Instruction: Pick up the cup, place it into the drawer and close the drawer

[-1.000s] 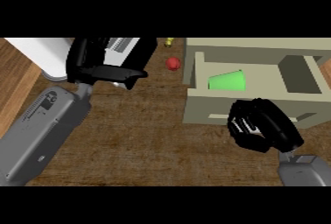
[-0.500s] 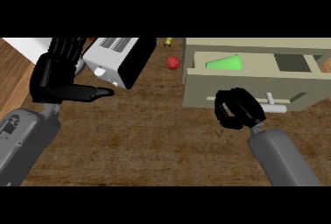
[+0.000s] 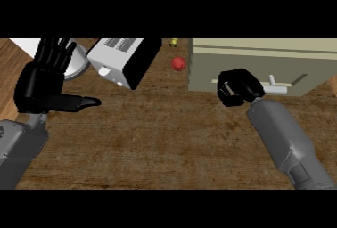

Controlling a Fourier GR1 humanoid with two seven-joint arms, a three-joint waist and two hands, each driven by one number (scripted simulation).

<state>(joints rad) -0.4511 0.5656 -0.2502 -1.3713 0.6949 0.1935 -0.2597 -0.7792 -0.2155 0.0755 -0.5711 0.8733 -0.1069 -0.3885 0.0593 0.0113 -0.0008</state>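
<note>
Two hands are being shown, one per forearm. The left hand [image 3: 45, 84] is being held at about 9 o'clock, fingers straight and pointing toward 12 o'clock, thumb stuck out toward 3 o'clock; nothing is being held in it. The right hand [image 3: 238, 87] is being pressed against the front of the drawer [image 3: 263, 64] at about 2 o'clock, its fingers curled; whether anything is being gripped by them cannot be told.

One drawer unit is being counted, one pale bar handle [image 3: 276, 88] on its front, just beside the right hand toward 3 o'clock. The drawer front is being seen flush with the cabinet, so its inside is being hidden. The cup is not being seen anywhere in the view; its place cannot be confirmed.

One white and black box-shaped appliance [image 3: 121, 60] is being recorded at 11 o'clock, tilted. One red object [image 3: 178, 63] is lying between the appliance and the drawer unit, apart from both. One small yellow item [image 3: 174, 42] is being cut off at 12 o'clock and cannot be identified. One pale round object [image 3: 77, 67] is being largely hidden behind the left hand. All are being carried by the wooden counter [image 3: 158, 142].
</note>
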